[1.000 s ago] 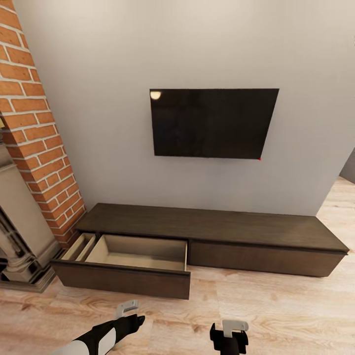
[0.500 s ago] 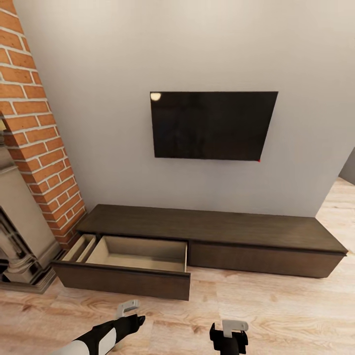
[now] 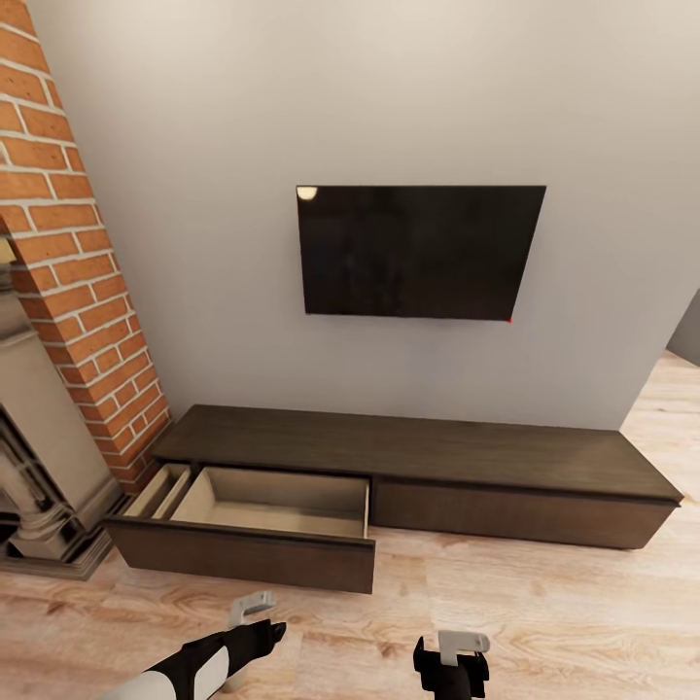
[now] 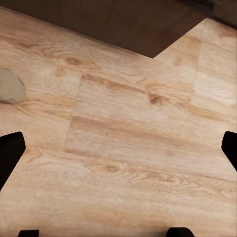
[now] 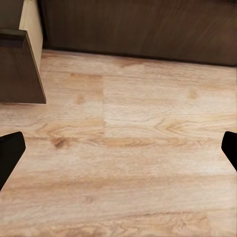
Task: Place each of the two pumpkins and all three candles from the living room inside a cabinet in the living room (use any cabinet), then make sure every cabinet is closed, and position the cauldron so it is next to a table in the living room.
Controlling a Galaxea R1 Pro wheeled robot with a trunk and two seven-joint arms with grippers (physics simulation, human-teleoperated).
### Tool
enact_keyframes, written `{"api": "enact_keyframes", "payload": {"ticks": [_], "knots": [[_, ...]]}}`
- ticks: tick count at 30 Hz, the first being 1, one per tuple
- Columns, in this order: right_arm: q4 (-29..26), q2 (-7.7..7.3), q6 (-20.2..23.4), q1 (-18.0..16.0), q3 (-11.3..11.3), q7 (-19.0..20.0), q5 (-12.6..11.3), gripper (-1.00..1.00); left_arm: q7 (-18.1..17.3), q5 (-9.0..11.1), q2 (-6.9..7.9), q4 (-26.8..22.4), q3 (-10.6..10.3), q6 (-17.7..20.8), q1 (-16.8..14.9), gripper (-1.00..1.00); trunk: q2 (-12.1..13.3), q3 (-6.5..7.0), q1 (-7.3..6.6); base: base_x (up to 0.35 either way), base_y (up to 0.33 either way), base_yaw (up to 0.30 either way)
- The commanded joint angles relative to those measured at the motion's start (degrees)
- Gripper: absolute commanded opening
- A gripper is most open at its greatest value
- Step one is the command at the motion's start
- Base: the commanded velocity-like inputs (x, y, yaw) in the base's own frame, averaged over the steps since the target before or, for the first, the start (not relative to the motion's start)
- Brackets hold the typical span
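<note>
Pale wood floor runs up to the long dark cabinet under a wall-mounted television; its left drawer stands pulled out, beige inside. Left gripper and right gripper hang over the floor, jaws spread wide and holding nothing.

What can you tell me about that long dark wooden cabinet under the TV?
The cabinet is a long, low unit of dark-brown wood grain, standing on the pale wooden floor against the grey wall below the black screen. Its fronts have no handles. The left drawer is pulled out, showing bare beige insides; the right front sits shut. Its left end reaches the brick column.
</note>
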Motion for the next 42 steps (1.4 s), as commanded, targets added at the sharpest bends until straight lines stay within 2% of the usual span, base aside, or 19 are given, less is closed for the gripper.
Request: {"api": "enact_keyframes", "payload": {"ticks": [1,42], "knots": [[-0.09,-0.01,-0.23,-0.08,0.48,-0.24,-0.46,1.0,-0.18,-0.06,0.0,-0.07,0.38,0.23,-0.02,1.0,0.36,0.11,-0.22,0.0,0.0,0.0],[-0.08,-0.01,-0.23,-0.08,0.48,-0.24,-0.46,1.0,-0.03,-0.22,-0.42,0.46,0.38,0.32,-0.02,1.0,16.8,7.47,-9.22,0.0,0.0,0.0]]}}
